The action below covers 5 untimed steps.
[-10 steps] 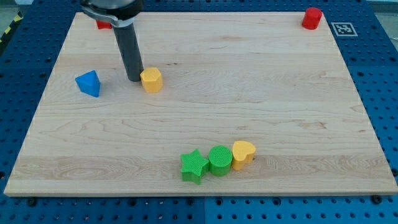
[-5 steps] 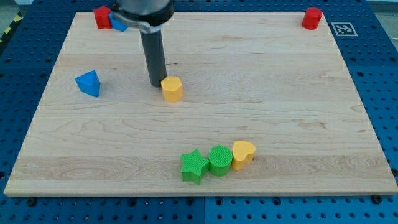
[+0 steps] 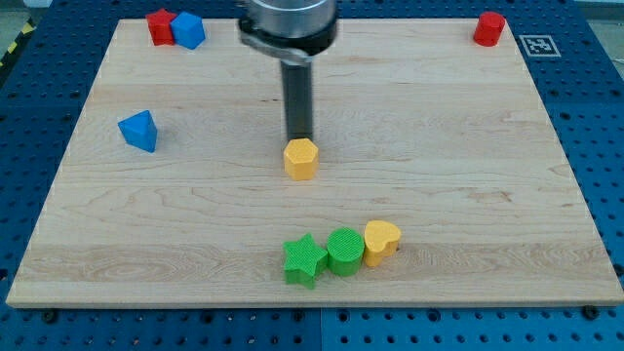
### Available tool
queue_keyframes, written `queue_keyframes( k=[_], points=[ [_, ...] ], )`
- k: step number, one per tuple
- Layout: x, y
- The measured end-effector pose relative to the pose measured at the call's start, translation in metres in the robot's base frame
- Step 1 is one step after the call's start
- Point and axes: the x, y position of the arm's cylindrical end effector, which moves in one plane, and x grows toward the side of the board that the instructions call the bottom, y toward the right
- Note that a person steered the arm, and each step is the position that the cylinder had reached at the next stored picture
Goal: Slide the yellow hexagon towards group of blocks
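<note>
Since the earlier frames the rod and the yellow hexagon [image 3: 301, 158] have shifted toward the view's right and bottom, so my tip [image 3: 299, 139] now sits against the hexagon's upper edge; it holds nothing, only presses. On the wooden board [image 3: 468, 175], the hexagon lies near the middle, well above the row of green star [image 3: 304, 259], green cylinder [image 3: 344, 251] and yellow heart [image 3: 380, 241].

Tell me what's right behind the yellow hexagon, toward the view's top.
My tip stands right behind the yellow hexagon, at its top edge. The rod hides the strip of board directly behind it, so actual contact can't be confirmed.
</note>
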Motion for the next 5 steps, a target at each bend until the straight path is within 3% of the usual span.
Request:
queue_keyframes(
  k=[1, 5],
  points=[
    [0.038, 0.005],
    [0.043, -0.017]
  ],
)
